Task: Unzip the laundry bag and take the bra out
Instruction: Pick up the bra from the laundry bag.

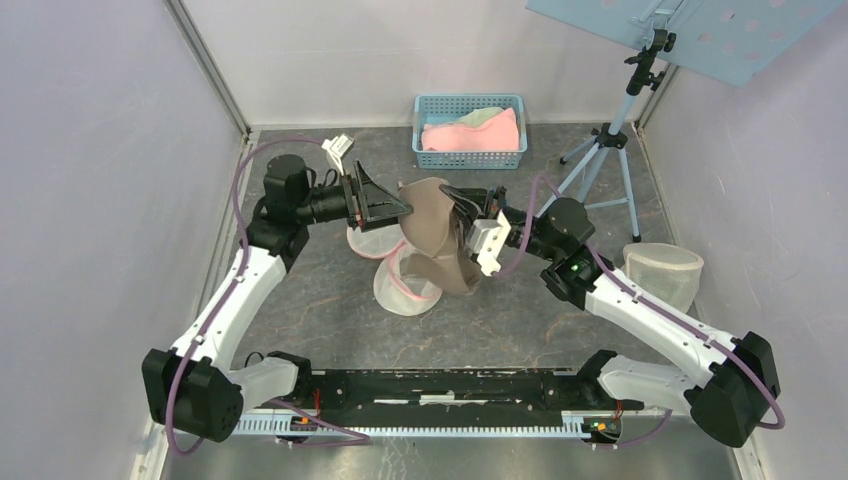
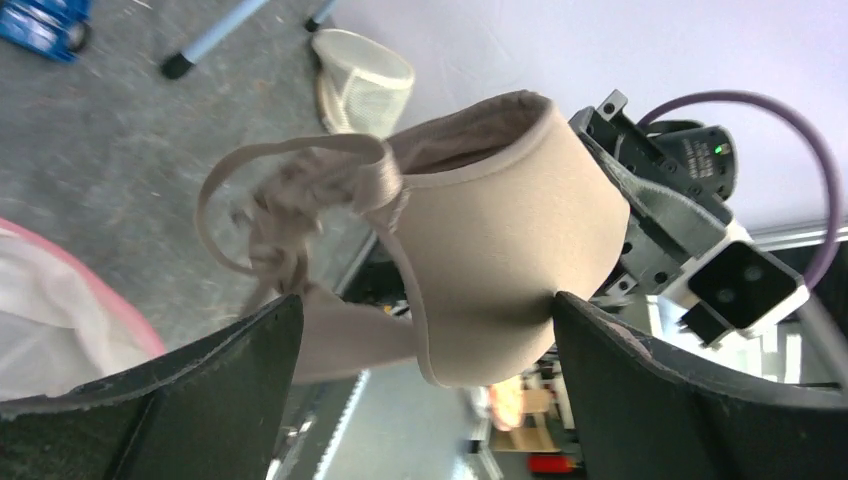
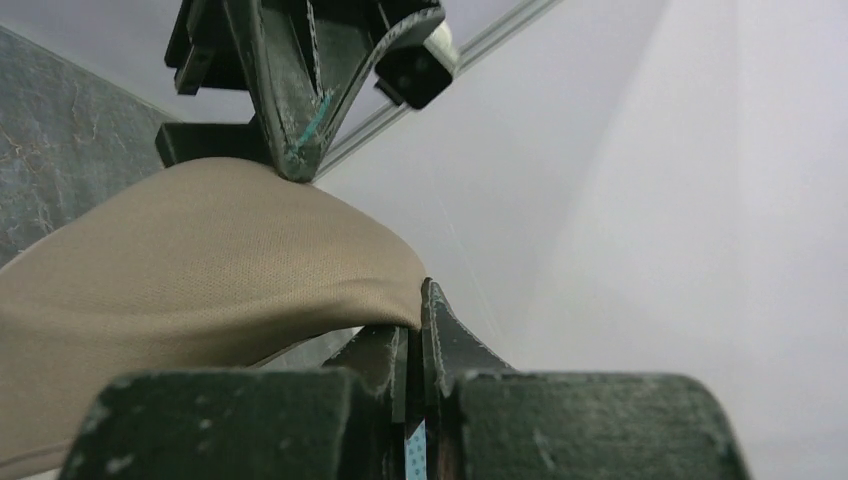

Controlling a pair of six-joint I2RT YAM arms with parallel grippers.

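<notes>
Bra [image 1: 432,235]: tan, hanging in the air between the two arms and above the middle of the counter [image 1: 330,320], one cup bulging toward the left arm.
Straps [image 2: 290,195]: dangling in a loose tangle from the cup's upper edge.
Right gripper [image 3: 418,310]: pinching the rim of the cup, its jaws pressed tight together on the fabric.
Left gripper [image 2: 425,305]: holding its jaws spread wide with nothing clamped. The cup is sitting just ahead of them, and one fingertip [image 2: 565,305] is seeming to touch the fabric.
Laundry bag [image 1: 402,290]: white mesh with pink edging, lying on the counter directly under the bra.
Blue basket [image 1: 470,150]: sitting at the far wall and carrying a pink cloth [image 1: 465,132].
Second mesh bag [image 1: 665,268]: standing near the right arm, well apart from the bra.
Tripod [image 1: 612,140]: standing at the far right.
</notes>
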